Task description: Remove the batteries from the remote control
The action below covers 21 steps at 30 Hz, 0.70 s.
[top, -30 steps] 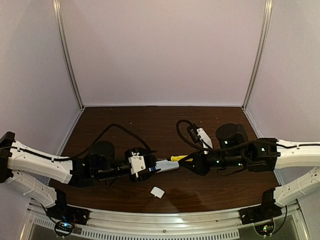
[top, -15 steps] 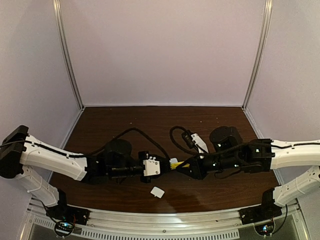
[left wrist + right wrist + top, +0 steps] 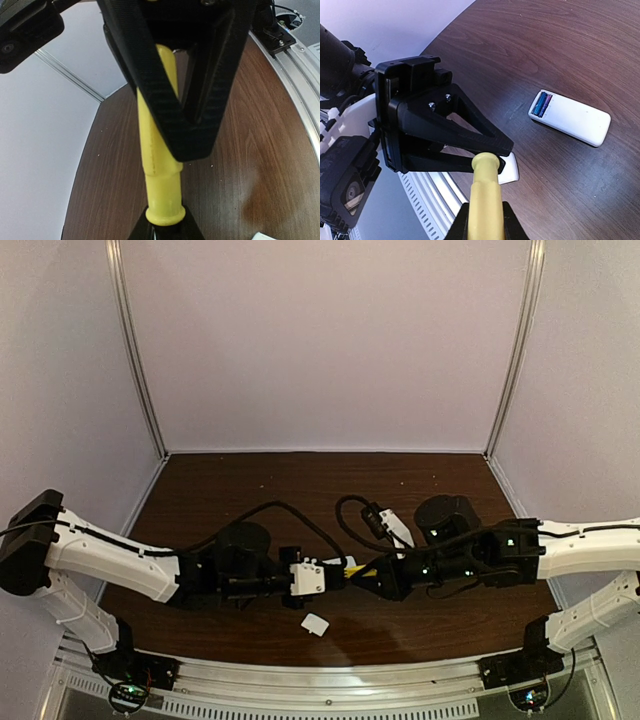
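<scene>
Both arms are seen meeting tip to tip over the middle of the brown table (image 3: 250,480). A yellow-handled screwdriver (image 3: 160,175) is pinched at the handle by the right gripper (image 3: 486,215), with the fingers pressed tight on both sides. The left gripper (image 3: 507,156) is placed at the shaft, just past the end of the handle, its black fingers drawn close about it. Whether the shaft is actually pinched there cannot be told.

The remote control (image 3: 575,120) is laid flat on the table, near the centre, just on the far side of the gripper tips, and is touched by neither gripper. Its compartment is uncovered at one end, and the batteries (image 3: 540,104) are seen seated in it side by side. A small white cover (image 3: 316,624) is left on the table, on the near side of the grippers.
</scene>
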{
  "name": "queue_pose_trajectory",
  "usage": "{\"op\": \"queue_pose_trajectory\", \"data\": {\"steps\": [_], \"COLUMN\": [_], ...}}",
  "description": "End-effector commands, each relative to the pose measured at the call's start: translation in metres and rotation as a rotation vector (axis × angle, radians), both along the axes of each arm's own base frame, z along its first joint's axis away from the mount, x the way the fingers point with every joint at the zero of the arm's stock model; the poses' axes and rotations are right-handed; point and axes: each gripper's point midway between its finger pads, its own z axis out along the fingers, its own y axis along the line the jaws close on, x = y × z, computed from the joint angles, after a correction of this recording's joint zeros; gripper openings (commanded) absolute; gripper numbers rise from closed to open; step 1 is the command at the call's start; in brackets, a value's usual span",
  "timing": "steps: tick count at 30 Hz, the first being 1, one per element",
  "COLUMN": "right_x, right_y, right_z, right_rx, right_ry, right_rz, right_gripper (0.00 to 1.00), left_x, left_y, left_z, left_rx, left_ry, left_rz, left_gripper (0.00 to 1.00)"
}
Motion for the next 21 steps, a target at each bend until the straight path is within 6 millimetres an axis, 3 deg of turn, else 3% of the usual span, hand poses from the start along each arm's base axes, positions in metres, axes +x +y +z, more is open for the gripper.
{"op": "queue_pose_trajectory", "data": {"steps": [1,7,21], "right_x": [0.004,0.008,0.019], "right_y": [0.008,0.01,0.012], "right_z": [0.007,0.0,0.002], "right_rx": [0.037,0.014,0.0], "right_ry": [-0.023,-0.027,-0.033], "right_rz": [-0.015,-0.03,-0.088], "right_gripper": [0.03,0.25,0.47], "left_x": [-0.006,-0.007,-0.003], "left_y": [-0.005,0.0,0.006], "left_z": [0.0,-0.005,-0.01], "left_rx": [-0.024,-0.039,-0.069], "left_ry": [-0.003,0.013,0.041], "left_rz": [-0.016,-0.002,0.043], "left_gripper": [0.0,0.0,0.0]}}
